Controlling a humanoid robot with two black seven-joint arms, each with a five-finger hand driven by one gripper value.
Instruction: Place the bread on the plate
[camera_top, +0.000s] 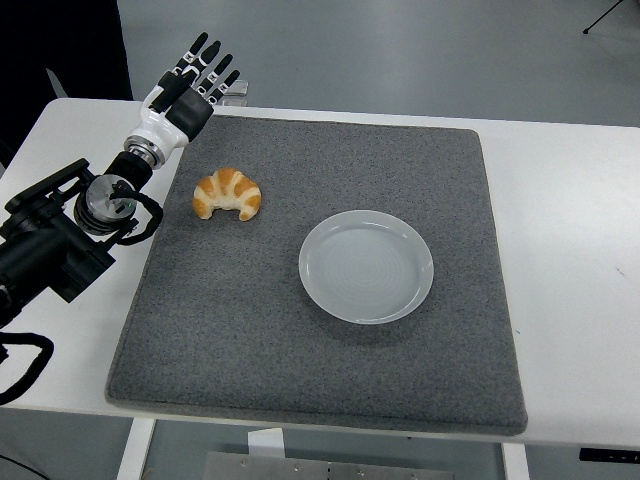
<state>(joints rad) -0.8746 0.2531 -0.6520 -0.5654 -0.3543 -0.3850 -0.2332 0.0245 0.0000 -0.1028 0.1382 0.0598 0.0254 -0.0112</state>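
A golden-brown croissant (227, 194) lies on the grey mat (320, 340), at its upper left. To its right, near the mat's middle, sits a round white plate (366, 266) with nothing on it. My left hand (190, 83) hovers at the mat's far left corner, above and to the left of the croissant, apart from it. Its fingers (205, 58) are stretched out straight and hold nothing. The black left arm (60, 235) comes in from the left edge. No right arm shows.
The mat covers most of the white table (570, 250). A small grey object (236, 90) sits at the table's far edge, just behind the left hand. Grey floor lies beyond the table.
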